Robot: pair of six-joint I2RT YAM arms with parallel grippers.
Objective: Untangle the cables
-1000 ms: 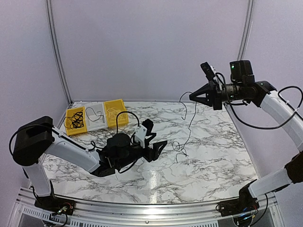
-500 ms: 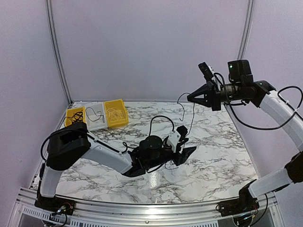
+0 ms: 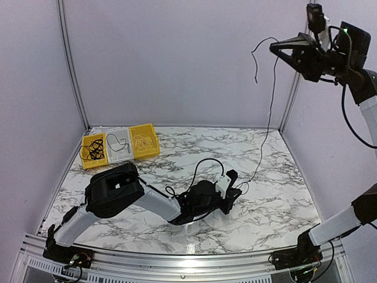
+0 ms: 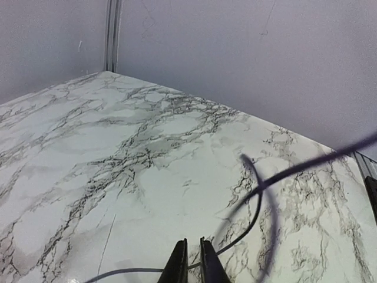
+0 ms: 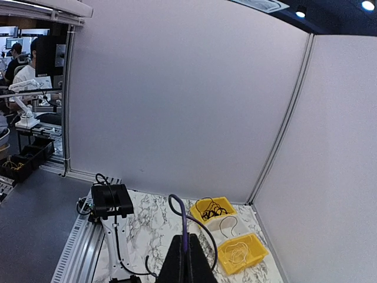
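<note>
A thin black cable [image 3: 268, 118] runs almost straight from high at the upper right down to the marble table [image 3: 283, 206]. My right gripper [image 3: 275, 50] is raised far above the table and shut on the cable's upper part; a short free end curls beyond it. In the right wrist view the cable [image 5: 182, 224] rises out of the closed right gripper [image 5: 187, 254]. My left gripper [image 3: 237, 190] lies low on the table at the cable's lower end. In the left wrist view the cable [image 4: 259, 188] passes between the nearly closed jaws of the left gripper [image 4: 189, 264].
Three small bins stand at the table's back left: a yellow bin [image 3: 94, 150] with tangled black cables, a white bin [image 3: 118, 145] with one black cable, and a yellow bin [image 3: 144, 140] with a pale cable. Grey walls enclose the table.
The right gripper rose up and to the right, drawing the cable nearly straight. The left arm swept right across the table and its jaws closed on the cable's lower end.
</note>
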